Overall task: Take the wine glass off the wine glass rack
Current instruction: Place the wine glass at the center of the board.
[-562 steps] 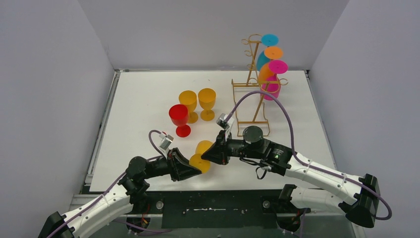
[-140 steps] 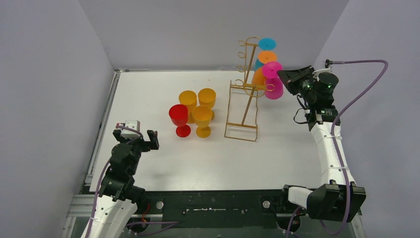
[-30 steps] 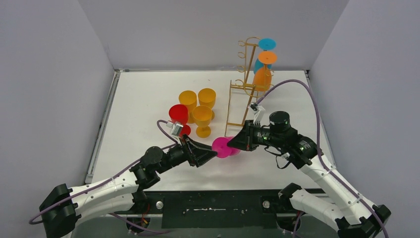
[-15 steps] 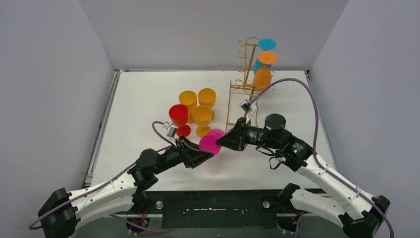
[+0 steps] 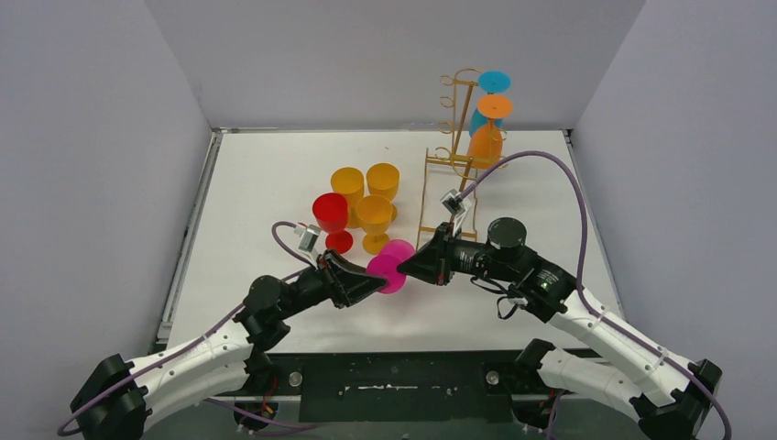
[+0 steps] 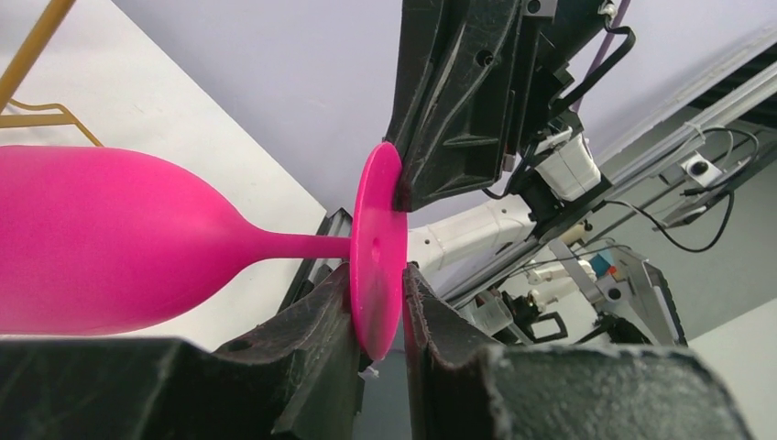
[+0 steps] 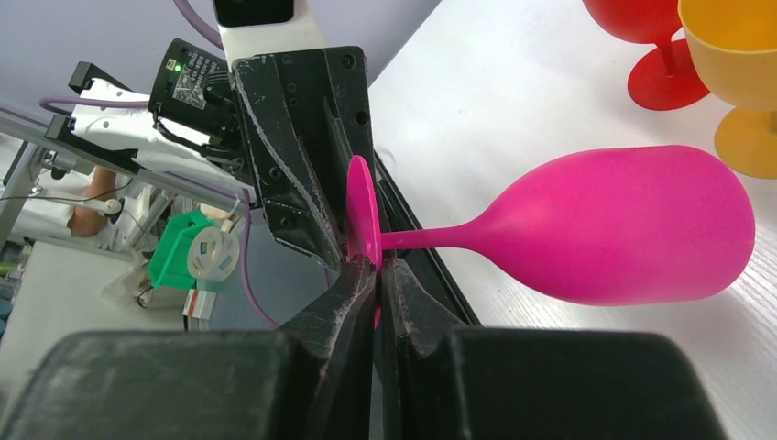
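Note:
A pink wine glass hangs upside down in the air above the table, between my two grippers, well off the gold wire wine glass rack. My right gripper is shut on the rim of the glass's round foot; the jaws pinch it from the right. My left gripper has its jaws part open around the same foot, one on each face. The pink bowl points away from both grippers. An orange glass and a blue glass hang upside down on the rack.
A red glass and three yellow glasses stand upright on the white table, just behind the held glass. The rack's base sits right of them. Grey walls close in the left, back and right sides.
Both arms have carried the pink glass left and a little toward the standing glasses. The left gripper's jaws have narrowed onto the glass's foot. The right gripper's hold is unchanged.

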`<action>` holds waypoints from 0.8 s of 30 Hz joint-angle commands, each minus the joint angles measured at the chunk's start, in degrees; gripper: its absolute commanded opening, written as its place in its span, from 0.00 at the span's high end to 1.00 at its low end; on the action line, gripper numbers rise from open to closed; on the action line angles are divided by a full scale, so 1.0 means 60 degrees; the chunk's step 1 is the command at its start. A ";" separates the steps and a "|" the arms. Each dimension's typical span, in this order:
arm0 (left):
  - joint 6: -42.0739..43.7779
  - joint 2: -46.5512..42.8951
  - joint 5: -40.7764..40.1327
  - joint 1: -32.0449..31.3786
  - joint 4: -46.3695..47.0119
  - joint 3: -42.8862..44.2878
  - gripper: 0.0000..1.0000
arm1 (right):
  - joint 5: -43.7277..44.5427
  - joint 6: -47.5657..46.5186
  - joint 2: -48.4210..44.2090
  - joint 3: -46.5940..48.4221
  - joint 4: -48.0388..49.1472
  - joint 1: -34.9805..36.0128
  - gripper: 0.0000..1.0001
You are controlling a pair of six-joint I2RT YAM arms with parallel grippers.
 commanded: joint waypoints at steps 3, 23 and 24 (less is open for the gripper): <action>0.0014 0.0067 0.1377 0.0100 0.0790 0.0319 0.78 | -0.0364 0.0196 -0.0365 -0.0194 0.1468 0.0085 1.00; 0.0492 -0.0324 0.1751 0.0081 0.0657 0.0533 1.00 | -0.0767 0.0335 -0.0860 -0.0816 0.2167 0.0377 1.00; 0.0524 -0.0391 0.1823 0.0078 0.0665 0.0507 1.00 | -0.0773 0.0295 -0.0898 -0.0810 0.2173 0.0392 1.00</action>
